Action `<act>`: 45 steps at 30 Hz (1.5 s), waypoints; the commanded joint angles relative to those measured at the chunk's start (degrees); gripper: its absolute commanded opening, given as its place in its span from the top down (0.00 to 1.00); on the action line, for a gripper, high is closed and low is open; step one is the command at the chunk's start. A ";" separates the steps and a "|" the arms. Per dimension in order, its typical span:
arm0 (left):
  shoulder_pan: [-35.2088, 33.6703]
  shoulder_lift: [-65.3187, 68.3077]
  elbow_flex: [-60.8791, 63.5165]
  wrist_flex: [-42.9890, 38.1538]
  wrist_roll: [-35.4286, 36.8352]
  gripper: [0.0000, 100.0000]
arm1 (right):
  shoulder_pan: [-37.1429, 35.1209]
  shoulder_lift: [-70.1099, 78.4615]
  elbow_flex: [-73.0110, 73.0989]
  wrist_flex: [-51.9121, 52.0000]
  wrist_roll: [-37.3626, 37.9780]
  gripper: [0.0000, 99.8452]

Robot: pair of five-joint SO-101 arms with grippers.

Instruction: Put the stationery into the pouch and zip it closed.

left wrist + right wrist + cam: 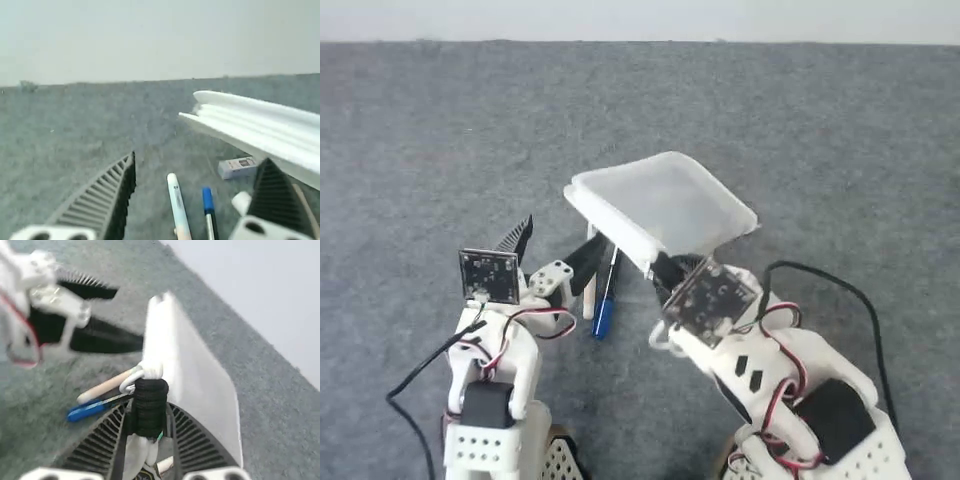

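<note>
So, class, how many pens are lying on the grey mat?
2. A pale pen and a blue pen lie side by side on the mat, just beside the raised pouch. Others may be hidden behind or under the pouch.

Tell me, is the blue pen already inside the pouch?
No, the blue pen lies on the grey mat beside the white pen, outside the pouch.
</note>
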 commanded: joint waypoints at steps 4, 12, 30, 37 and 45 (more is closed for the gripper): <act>4.40 -1.49 0.48 -13.10 0.79 0.71 | -4.79 -1.36 -9.76 11.91 4.04 0.99; 18.55 -1.49 -10.51 -5.01 0.35 0.71 | -5.41 -1.36 -18.46 25.71 9.23 0.99; 35.08 -1.49 -33.45 26.55 -4.04 0.71 | -4.97 -1.45 -30.51 35.38 9.85 0.99; 35.08 -1.49 -39.16 32.26 -3.60 0.71 | -4.97 -4.53 -30.68 35.47 9.05 0.99; 35.25 1.76 -43.30 37.19 1.76 0.63 | -4.97 -8.84 -30.07 35.56 10.11 0.99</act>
